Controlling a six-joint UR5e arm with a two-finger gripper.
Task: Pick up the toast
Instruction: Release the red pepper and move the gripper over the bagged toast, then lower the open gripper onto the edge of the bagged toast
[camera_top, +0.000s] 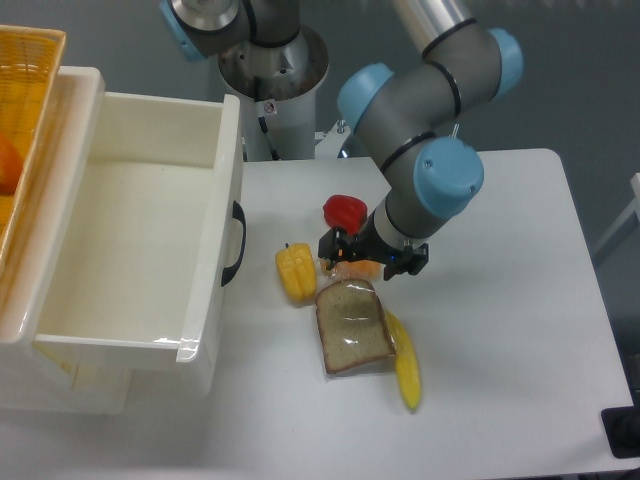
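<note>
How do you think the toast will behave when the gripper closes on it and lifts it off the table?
The toast looks flat in its glossy clear wrap, so it will probably stay stiff rather than flop. That sheen suggests it could slip between the fingers. It lies low on the table, touching the banana, so gripping an edge may be awkward and could nudge the banana.

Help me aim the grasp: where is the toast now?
The toast lies flat at the table's centre front, just below the gripper, with the banana along its right edge.
</note>
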